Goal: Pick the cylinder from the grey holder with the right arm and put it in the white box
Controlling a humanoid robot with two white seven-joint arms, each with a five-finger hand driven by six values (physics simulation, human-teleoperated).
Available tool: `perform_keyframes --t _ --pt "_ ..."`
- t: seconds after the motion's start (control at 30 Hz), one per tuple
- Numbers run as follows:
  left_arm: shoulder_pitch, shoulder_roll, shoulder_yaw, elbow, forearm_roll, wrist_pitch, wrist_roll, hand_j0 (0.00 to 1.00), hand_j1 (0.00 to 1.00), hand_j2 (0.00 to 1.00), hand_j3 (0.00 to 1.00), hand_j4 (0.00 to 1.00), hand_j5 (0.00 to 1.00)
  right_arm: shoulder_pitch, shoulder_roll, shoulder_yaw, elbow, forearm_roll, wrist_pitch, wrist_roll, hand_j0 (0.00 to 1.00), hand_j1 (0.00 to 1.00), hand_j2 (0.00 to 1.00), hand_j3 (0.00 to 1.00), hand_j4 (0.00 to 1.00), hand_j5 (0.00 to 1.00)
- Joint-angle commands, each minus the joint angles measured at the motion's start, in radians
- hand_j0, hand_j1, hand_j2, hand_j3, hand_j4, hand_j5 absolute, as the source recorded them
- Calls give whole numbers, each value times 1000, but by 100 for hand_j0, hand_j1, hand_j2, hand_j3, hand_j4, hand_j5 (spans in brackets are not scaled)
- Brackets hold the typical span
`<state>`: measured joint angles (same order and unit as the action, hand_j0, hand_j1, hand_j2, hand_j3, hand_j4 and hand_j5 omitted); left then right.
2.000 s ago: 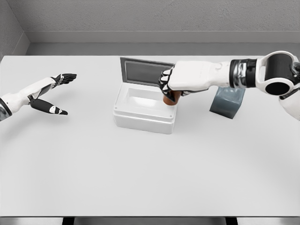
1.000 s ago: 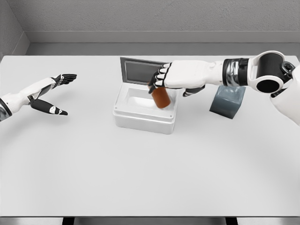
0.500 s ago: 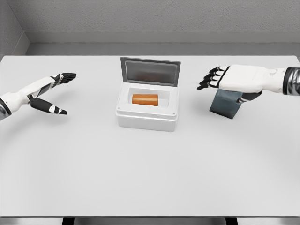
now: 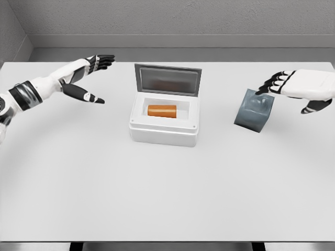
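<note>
One cylinder is lying flat in the white box; right hand is hovering empty, fingers loosely spread, near the grey holder. Placing looks finished; retreating seems next.

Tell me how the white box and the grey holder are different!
The white box is bigger and squared to the table; the grey holder is smaller and turned at an angle. The white box has a lid standing open and an orange cylinder lying inside; the grey holder holds nothing visible. Both sit on the table.
</note>
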<state>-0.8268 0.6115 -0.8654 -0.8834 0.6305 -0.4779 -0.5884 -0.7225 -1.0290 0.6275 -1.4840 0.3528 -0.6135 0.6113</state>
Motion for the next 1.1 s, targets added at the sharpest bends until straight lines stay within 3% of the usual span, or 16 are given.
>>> perform_keyframes --t 0.0,0.1,0.3,0.83,1.07 --pt "0 -33 14 1 64 53 -23 100 100 100 100 100 100 0 -3 -2 1 -5 3 0 100 100 100 100 100 100" --pt "-11 -59 54 1 92 111 -23 100 100 100 100 100 100 0 -3 -2 1 -5 3 0 100 100 100 100 100 100" --pt "-21 -105 54 -12 80 107 -23 100 100 100 100 100 100 0 -13 -17 -1 -5 3 0 100 100 100 100 100 100" --pt "-3 -88 46 -143 83 87 -23 100 100 100 100 100 100 0 -22 -28 -6 -5 3 0 100 100 100 100 100 100" --pt "9 -84 46 -144 86 82 -23 100 100 100 100 100 100 0 -16 -26 -6 -6 3 0 100 100 100 100 100 100"
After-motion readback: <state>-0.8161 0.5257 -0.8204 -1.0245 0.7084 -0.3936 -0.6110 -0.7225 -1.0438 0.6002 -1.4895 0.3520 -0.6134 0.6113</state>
